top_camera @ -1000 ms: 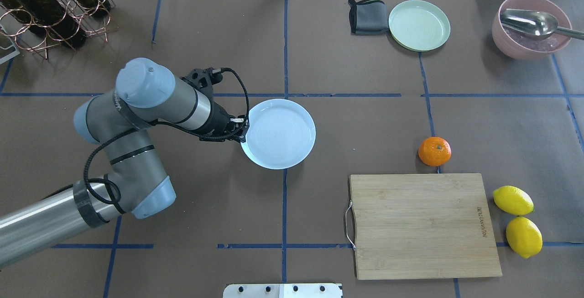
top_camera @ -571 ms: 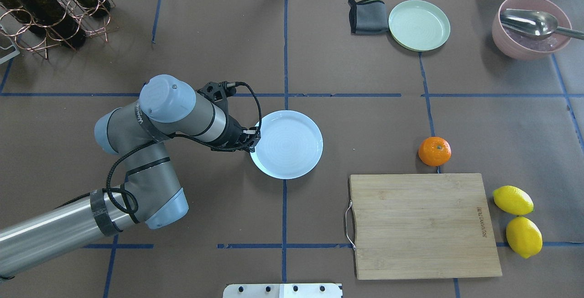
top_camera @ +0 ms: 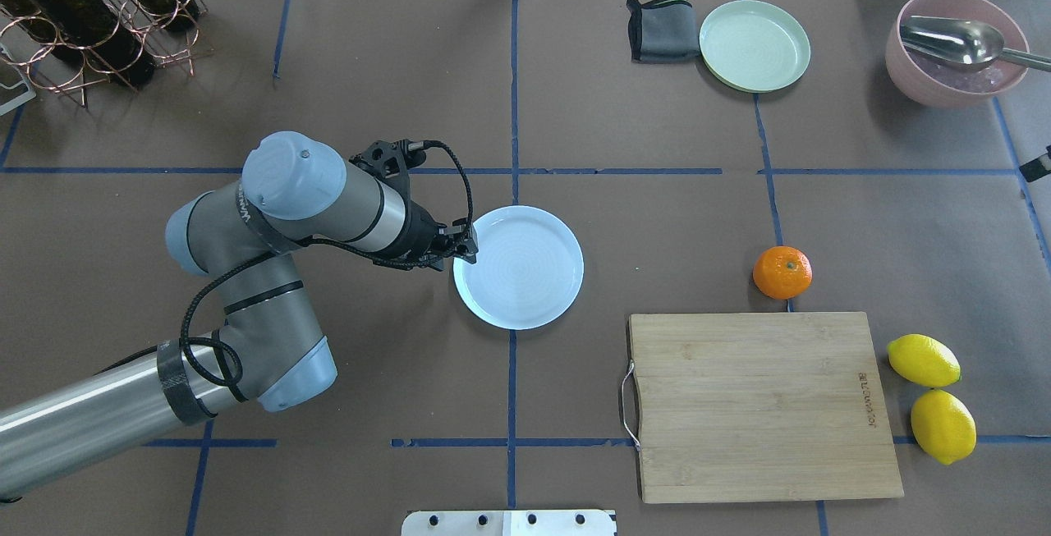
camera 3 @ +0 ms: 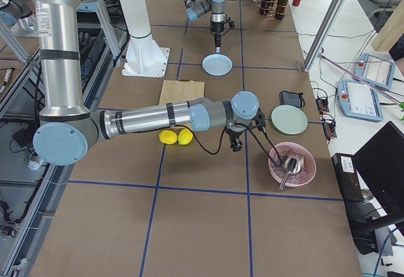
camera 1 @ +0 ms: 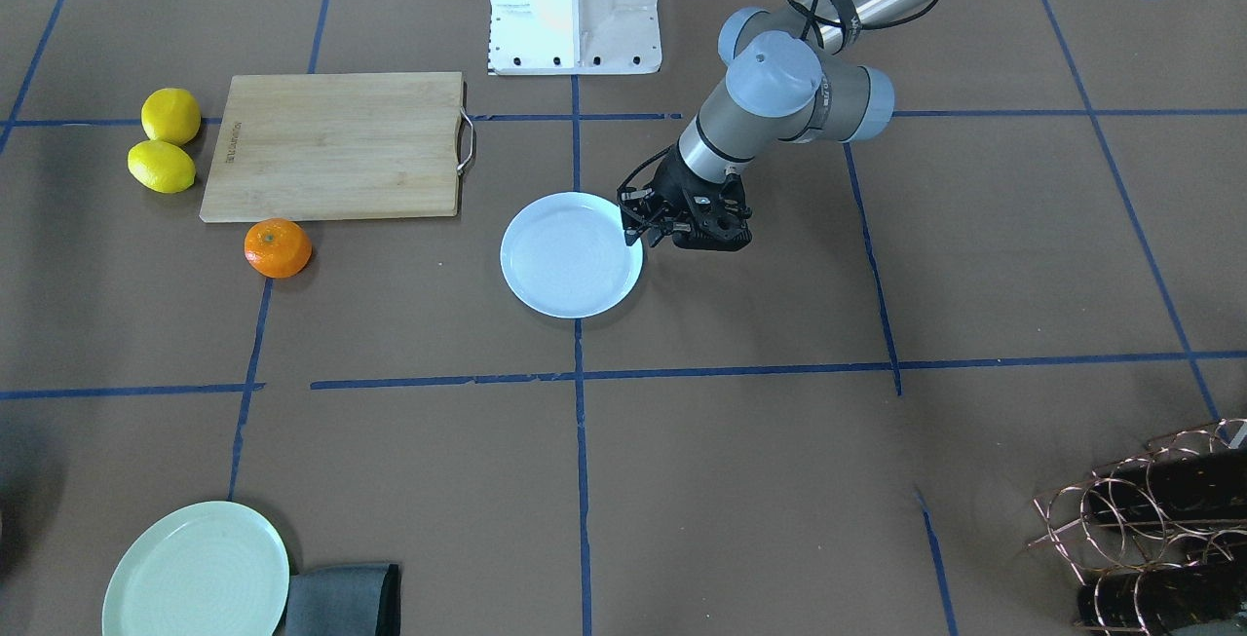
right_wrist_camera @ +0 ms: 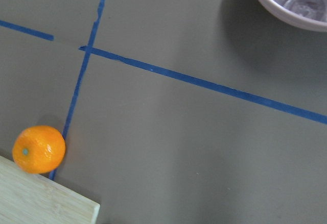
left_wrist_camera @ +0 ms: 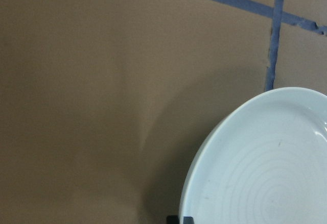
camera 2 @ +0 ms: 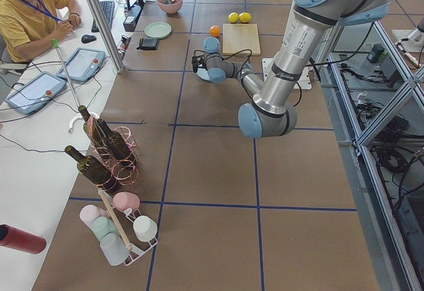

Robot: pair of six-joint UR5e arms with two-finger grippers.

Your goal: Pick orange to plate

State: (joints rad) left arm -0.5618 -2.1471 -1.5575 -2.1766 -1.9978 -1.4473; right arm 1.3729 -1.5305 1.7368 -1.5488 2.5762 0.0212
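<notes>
Though jaws unclear on L gripper (top_camera: 465, 247) & R gripper (camera 3: 235, 147), orange (top_camera: 782, 272) is bright, round, green-dimpled.

orange (top_camera: 782, 272) just beyond cutting board (top_camera: 764, 405), plate (top_camera: 519, 267) well left

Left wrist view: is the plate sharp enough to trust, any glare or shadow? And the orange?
Left wrist view: the plate is sharp, its faint rings readable, with small glints near its right edge; a soft shadow lies on the paper beside its rim. Right wrist view: the orange is crisp.
</notes>
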